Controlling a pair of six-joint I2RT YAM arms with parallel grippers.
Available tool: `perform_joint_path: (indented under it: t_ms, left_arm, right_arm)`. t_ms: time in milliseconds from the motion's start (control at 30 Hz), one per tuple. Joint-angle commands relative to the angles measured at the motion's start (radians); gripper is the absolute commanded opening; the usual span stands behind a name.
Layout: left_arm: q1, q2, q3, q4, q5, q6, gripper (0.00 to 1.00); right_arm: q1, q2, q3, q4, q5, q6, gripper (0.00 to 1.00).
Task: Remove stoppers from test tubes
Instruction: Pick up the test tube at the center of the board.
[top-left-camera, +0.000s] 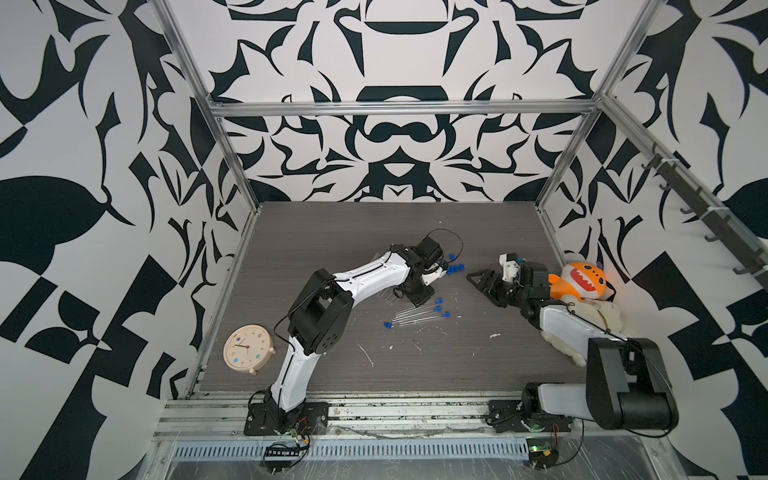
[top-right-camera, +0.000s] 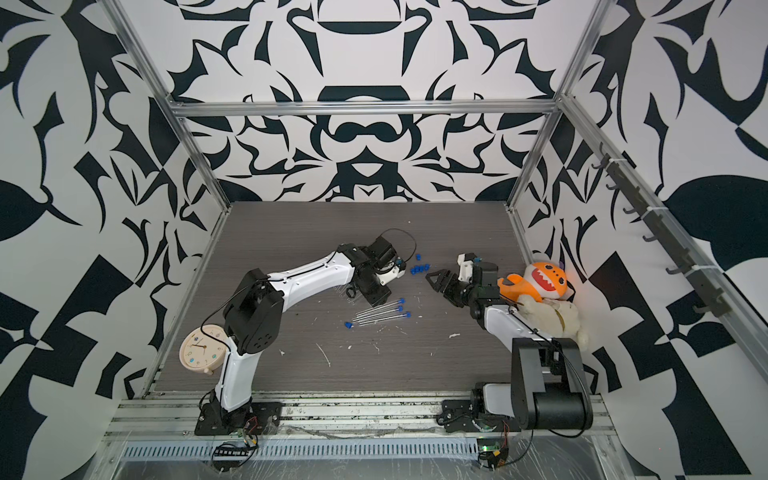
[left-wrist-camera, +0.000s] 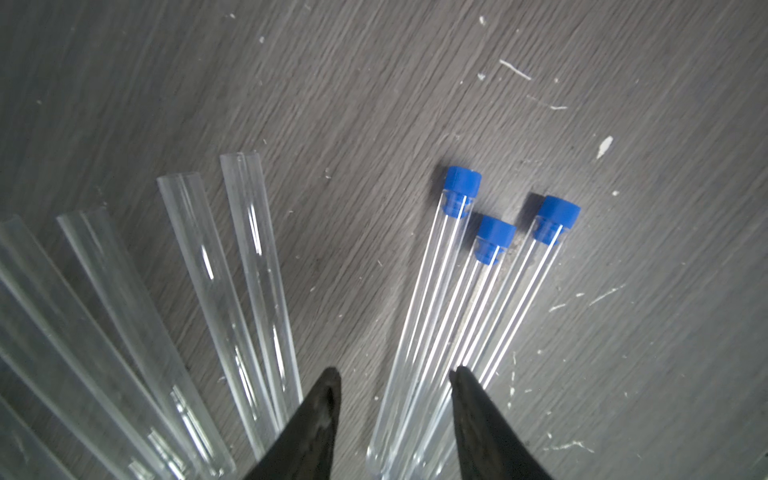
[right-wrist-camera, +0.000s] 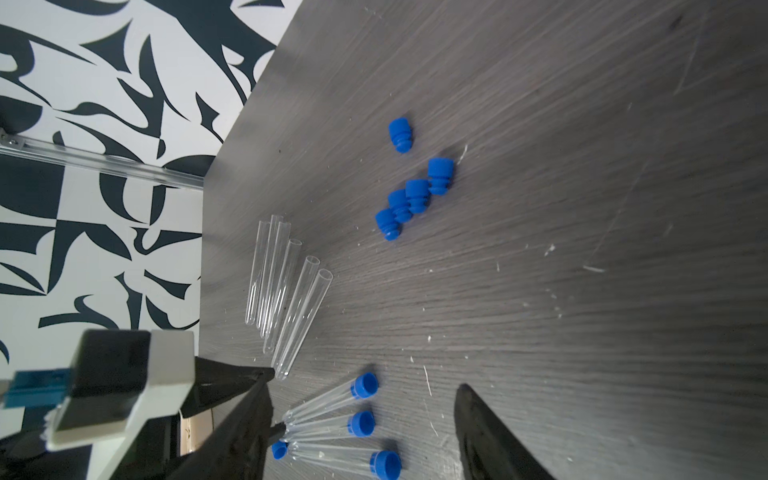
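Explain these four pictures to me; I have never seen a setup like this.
Two robot arms are bolted at the front of a grey table. Two pictures look down on the whole scene from above. The other two come from a camera on each arm's wrist. Each arm ends in a two-fingered gripper. The left gripper and the right gripper both stand open and hold nothing. On the table lie three test tubes with blue stoppers in them, several open tubes, and a cluster of loose stoppers. A clock and plush toys sit at the sides.
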Motion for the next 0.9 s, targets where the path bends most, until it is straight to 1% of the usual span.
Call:
perform_joint_path:
  t_ms: [0,233,567,667,867]
  left_arm:
    - [-0.002,0.044,0.019,0.003,0.020,0.012,0.47]
    - [-0.005,0.072,0.022,0.007,0.006,0.015,0.49]
    - [-0.015,0.108,0.026,0.016,-0.012,0.017,0.49]
    - [-0.017,0.117,0.026,0.020,-0.017,0.017,0.47]
    - [-0.016,0.128,0.018,0.035,-0.034,0.020,0.42]
  right_arm:
    - [0.013,-0.019,-0.018,0.041,-0.008,-0.011,0.70]
    - [0.013,-0.003,-0.038,0.070,-0.004,-0.009,0.73]
    - [0.013,0.014,-0.027,0.085,-0.005,-0.003,0.74]
    - [0.013,0.017,-0.027,0.085,-0.004,-0.002,0.74]
    - [0.013,0.024,-0.017,0.088,-0.004,0.003,0.74]
